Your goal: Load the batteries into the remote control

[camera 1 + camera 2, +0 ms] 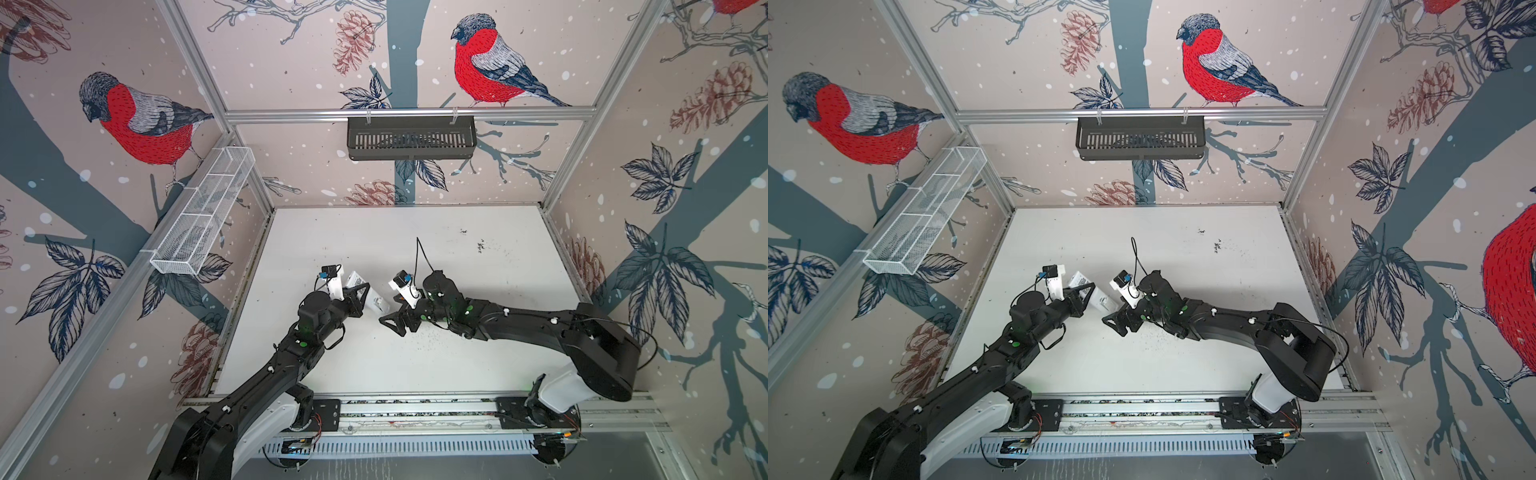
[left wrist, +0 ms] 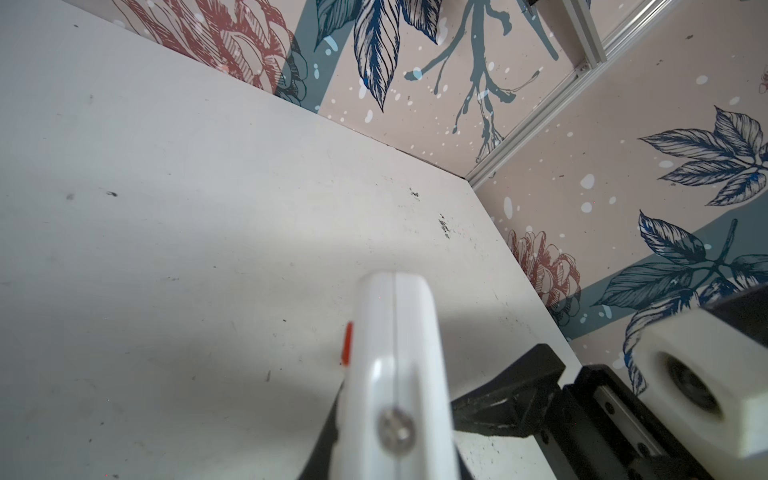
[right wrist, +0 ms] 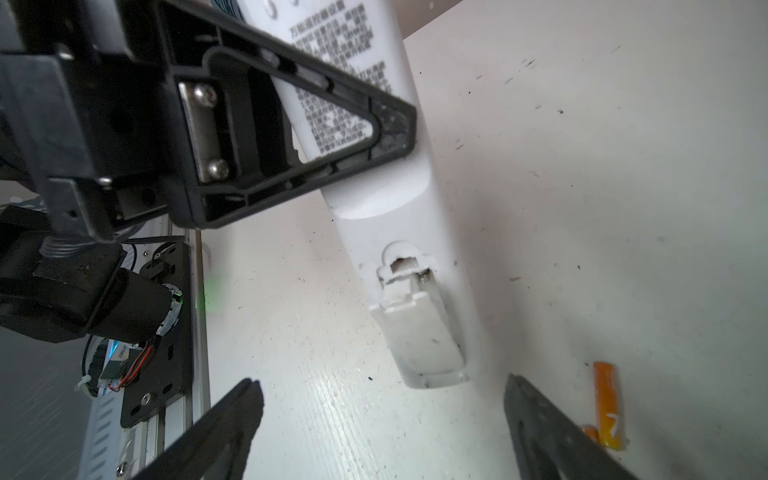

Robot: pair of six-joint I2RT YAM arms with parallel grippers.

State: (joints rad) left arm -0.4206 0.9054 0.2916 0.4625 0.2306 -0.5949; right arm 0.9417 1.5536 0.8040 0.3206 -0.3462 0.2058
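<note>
Aluminium frame [image 1: 407, 113] and printed walls [image 1: 291, 54] mark a lab enclosure

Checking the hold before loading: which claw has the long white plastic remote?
The left claw, shut across the remote; the right claw stands open and empty by its free end.

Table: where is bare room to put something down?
Bare: the far half of the table, up to the back wall, and the near strip by the front rail. Crowded: the middle, with left pincer, remote control, right pincer, batteries.
</note>
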